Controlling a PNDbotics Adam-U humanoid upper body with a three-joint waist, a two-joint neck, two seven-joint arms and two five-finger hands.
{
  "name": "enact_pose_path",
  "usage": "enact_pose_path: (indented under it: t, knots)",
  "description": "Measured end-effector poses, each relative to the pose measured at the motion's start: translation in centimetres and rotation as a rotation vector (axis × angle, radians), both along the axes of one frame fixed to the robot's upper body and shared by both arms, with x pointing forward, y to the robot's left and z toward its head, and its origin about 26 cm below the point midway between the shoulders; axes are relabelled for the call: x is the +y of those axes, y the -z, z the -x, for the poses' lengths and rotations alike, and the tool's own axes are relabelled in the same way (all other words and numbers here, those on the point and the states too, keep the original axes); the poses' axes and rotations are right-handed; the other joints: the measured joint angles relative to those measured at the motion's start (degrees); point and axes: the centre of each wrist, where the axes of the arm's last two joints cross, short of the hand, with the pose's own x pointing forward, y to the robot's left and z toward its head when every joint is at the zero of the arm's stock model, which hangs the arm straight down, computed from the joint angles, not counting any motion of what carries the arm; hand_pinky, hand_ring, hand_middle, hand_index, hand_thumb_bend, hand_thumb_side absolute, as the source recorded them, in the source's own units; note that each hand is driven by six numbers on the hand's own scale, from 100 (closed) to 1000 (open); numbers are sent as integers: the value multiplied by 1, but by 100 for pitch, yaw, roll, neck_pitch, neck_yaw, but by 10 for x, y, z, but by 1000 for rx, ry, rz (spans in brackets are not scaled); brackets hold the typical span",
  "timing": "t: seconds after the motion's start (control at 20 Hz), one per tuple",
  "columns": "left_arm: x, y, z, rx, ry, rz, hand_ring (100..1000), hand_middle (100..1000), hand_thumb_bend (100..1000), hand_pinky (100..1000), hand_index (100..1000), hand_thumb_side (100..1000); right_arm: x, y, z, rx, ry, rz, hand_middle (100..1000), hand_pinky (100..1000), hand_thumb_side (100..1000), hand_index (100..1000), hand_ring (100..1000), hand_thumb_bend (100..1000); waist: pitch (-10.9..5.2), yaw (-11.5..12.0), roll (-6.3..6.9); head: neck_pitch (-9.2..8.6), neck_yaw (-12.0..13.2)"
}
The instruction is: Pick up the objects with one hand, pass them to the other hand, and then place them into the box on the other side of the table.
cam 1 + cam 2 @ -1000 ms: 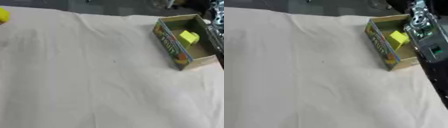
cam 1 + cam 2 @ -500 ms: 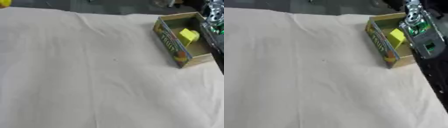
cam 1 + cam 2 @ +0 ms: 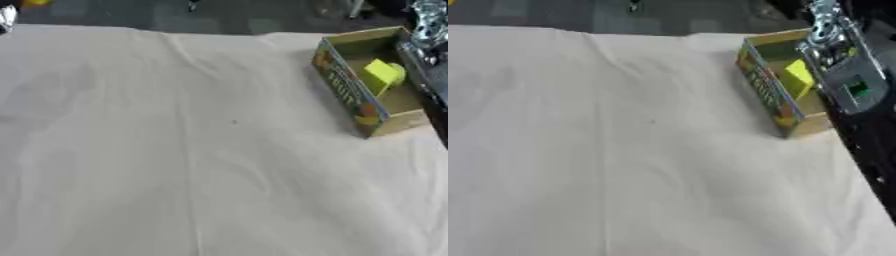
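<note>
- Yellow block-shaped object [image 3: 381, 75]: it is seen lying inside the open cardboard box [image 3: 346, 92], tilted near the middle of the box; a rounder yellow-green shape seems to sit just beside it, but what it is cannot be made out.
- The cardboard box, printed with fruit pictures on its long outer wall, is set at the right side of the table, which is covered by a plain white cloth [image 3: 175, 150].
- A second small yellow thing [image 3: 33, 2] is glimpsed far to the left of the box, at the top edge of the left eye view; a bit of shiny metal [image 3: 7, 17] shows just below it.
- The right arm [image 3: 846, 75], black with silver parts, is seen hanging over the box's right wall; the right hand itself is not made out, so whether its fingers are apart or together cannot be told.
- The left hand is not shown clearly in either view.
- Handling, as a judgement: the block is taken to be light and stiff, with smooth faces that may slip; it would best be taken across two opposite flat faces, thumb against fingers, rather than by a corner.
</note>
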Motion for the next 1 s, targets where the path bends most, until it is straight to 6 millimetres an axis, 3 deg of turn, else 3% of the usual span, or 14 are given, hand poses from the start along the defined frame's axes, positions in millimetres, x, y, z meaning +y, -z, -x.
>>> enact_pose_path:
  t: [0.2,0.4,1.0]
  knots:
    - [0,1,12,8,38,34,483,474,100,298,563,100,0,0,0,0,-3,1,764,765,432,795,758,100,-27,26,0,118,-265]
    - [3,8,23,31,59,48,484,475,100,301,564,100,0,0,0,1,-4,1,764,764,433,795,758,100,-51,27,34,146,-276]
    - [10,40,73,-13,18,32,476,483,100,301,572,100,7,0,3,-7,-33,27,764,764,418,795,766,100,-227,75,217,163,345]
